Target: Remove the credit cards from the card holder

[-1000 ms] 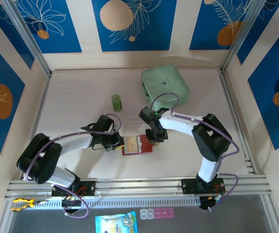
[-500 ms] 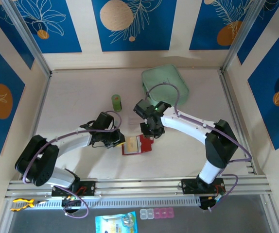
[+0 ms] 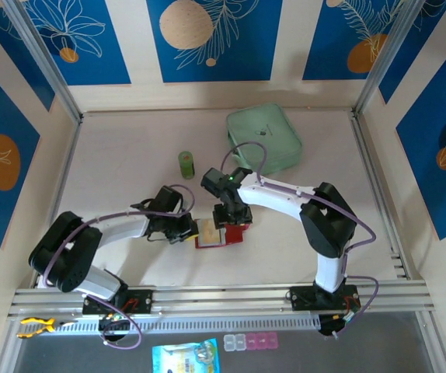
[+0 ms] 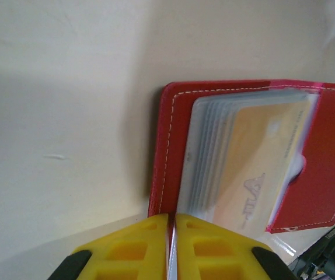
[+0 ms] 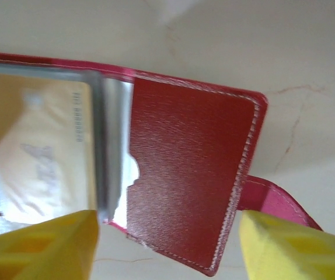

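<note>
Open card holder (image 3: 221, 231) lies on the table (image 3: 122, 171), mid-front, between my 2 claws. My left claw (image 4: 171, 236) is clenched on its near edge. My right claw (image 5: 167, 242) is released, pads wide apart over the red right flap. 1 tan card (image 4: 255, 163) sits in the clear sleeves (image 4: 202, 157); its white logo and line of digits are too blurred to read. The left wrist cam gives the sleeve stack fanned. The right wrist cam gives the pink closure tab (image 5: 275, 201). The top cam gives a mint pouch (image 3: 263, 138) at the back, its dark mark unreadable.
</note>
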You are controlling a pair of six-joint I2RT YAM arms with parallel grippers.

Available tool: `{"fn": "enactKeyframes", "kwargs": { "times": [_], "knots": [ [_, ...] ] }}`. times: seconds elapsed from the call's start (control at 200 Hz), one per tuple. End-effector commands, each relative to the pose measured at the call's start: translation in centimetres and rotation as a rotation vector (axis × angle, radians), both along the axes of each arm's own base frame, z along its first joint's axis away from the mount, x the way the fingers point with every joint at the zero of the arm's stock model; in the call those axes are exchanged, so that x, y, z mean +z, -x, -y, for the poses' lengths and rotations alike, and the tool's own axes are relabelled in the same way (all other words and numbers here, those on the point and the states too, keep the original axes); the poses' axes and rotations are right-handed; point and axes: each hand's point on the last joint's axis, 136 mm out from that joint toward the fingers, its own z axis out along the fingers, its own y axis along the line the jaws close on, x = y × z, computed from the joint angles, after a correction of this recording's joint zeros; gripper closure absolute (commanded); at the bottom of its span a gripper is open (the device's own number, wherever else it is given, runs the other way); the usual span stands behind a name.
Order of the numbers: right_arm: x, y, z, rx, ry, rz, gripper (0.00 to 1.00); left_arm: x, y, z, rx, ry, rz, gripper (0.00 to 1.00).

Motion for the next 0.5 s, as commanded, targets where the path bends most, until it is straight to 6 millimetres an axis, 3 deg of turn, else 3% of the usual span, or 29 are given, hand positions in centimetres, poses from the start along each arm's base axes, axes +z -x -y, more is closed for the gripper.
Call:
{"fn": "enactKeyframes", "kwargs": {
  "times": [0.0, 0.175, 0.495],
  "knots": [
    [-1.3, 0.7, 1.1, -0.018, 0.030, -0.051, 0.27, 0.1, 0.2, 0.5, -0.009, 0.019, -0.006, 0.89],
    [-2.9, 0.7, 2.1, -0.023, 0.060, -0.073, 0.24, 0.3, -0.1, 0.6, -0.006, 0.020, 0.003, 0.89],
    [-6.1, 1.4, 1.7, -0.022, 0.000, -0.134, 0.13, 0.8, -0.2, 0.4, -0.008, 0.007, 0.011, 0.89]
  ]
}}
